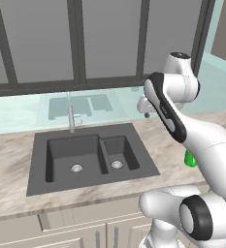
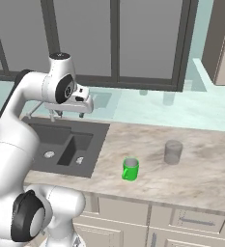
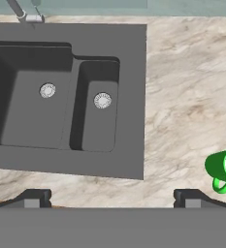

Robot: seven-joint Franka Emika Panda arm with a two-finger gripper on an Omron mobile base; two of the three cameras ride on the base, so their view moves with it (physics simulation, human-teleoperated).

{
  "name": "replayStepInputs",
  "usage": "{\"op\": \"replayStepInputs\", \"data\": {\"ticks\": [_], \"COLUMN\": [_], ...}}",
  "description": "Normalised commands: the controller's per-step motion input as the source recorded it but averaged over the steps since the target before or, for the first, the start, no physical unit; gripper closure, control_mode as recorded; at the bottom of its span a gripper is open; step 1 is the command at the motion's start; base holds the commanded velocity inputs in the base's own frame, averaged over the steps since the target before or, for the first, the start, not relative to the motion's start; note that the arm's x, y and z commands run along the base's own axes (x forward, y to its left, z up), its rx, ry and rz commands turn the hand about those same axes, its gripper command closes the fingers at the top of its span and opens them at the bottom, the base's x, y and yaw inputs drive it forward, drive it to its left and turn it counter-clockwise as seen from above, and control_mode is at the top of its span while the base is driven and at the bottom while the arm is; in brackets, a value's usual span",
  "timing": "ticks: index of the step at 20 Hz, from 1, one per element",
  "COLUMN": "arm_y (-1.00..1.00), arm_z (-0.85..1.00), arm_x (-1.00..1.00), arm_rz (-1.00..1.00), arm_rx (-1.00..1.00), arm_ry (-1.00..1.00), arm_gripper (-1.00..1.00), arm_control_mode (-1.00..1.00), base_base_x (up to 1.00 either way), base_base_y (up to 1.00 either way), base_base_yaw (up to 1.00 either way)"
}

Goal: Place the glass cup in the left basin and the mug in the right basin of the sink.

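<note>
Gripper (image 3: 109,199) hangs high over the counter (image 2: 201,169), fingers (image 3: 34,197) spread wide and empty, so nothing is grasped yet. Mug (image 2: 130,169) upright to their right; glass cup (image 2: 173,152) farther right. Sink (image 3: 134,97) directly ahead, both basins bare.

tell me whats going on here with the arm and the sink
Nothing has been picked up yet. The gripper is open and empty, held high over the marble counter beside the sink. Both the left basin and the right basin are empty. The green mug and the glass cup stand upright on the counter to the right of the sink, apart from each other, the mug nearer the sink.
</note>
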Motion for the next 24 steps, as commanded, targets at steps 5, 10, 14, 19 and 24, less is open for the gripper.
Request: {"op": "replayStepInputs", "data": {"ticks": [5, 10, 14, 19, 24], "arm_y": [0.00, 0.00, 0.00, 0.00, -0.01], "arm_z": [0.00, 0.00, 0.00, -0.01, -0.01], "arm_x": [0.00, 0.00, 0.00, 0.00, 0.00], "arm_rz": [0.00, 0.00, 0.00, 0.00, 0.00], "arm_rx": [0.00, 0.00, 0.00, 0.00, 0.00], "arm_ry": [0.00, 0.00, 0.00, 0.00, 0.00], "arm_gripper": [-1.00, -1.00, -1.00, -1.00, -1.00], "arm_control_mode": [1.00, -1.00, -1.00, -1.00, -1.00], "base_base_x": [0.00, 0.00, 0.00, 0.00, 0.00], "base_base_y": [0.00, 0.00, 0.00, 0.00, 0.00], "base_base_yaw": [0.00, 0.00, 0.00, 0.00, 0.00]}}
